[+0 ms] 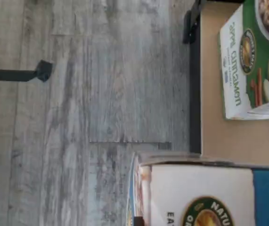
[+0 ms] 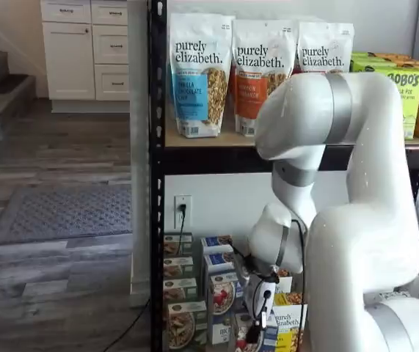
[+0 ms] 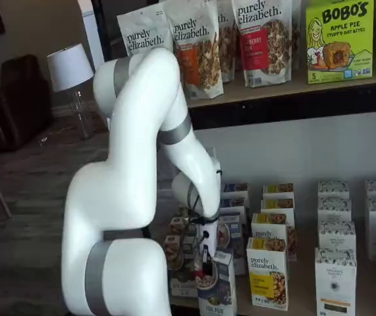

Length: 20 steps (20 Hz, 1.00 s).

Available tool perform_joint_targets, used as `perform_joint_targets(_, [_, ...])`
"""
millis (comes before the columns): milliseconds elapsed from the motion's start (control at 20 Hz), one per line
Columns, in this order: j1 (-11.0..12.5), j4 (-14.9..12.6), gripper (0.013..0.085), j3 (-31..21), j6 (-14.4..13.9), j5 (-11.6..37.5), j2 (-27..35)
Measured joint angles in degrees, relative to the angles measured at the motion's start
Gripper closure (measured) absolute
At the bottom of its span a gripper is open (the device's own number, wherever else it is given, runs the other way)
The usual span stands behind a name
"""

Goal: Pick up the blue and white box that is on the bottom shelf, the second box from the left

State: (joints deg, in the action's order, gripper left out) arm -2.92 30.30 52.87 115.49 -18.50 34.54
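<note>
Item: small upright blue and white cardboard box (image 3: pixel 217 289), front of bottom shelf (image 3: pixel 306 293).
Tool: black-fingered gripper (image 3: pixel 206 263), directly above, pinching the box's top edge.
Axis: vertical; lift straight up.

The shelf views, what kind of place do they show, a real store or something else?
Likely a mock store set up in a home or lab: a black metal rack stocked with granola bags and cereal boxes, but kitchen-style cabinets and a floor lamp stand nearby.

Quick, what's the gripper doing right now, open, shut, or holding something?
Gripper: shut on the blue and white box, its black fingers closed at the box's top edge in both shelf views.
</note>
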Motion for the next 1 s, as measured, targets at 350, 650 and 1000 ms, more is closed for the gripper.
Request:
perform_joint_targets(350, [0.03, 4.05, 0.0450, -7.57, 3.84, 0.21, -7.41])
perform_joint_targets(650, [1.08, 3.14, 0.0450, -13.32, 3.69, -0.99, -14.50])
perform_joint_targets(1000, [3.31, -2.00, 0.0450, -19.65, 0.32, -4.28, -24.65])
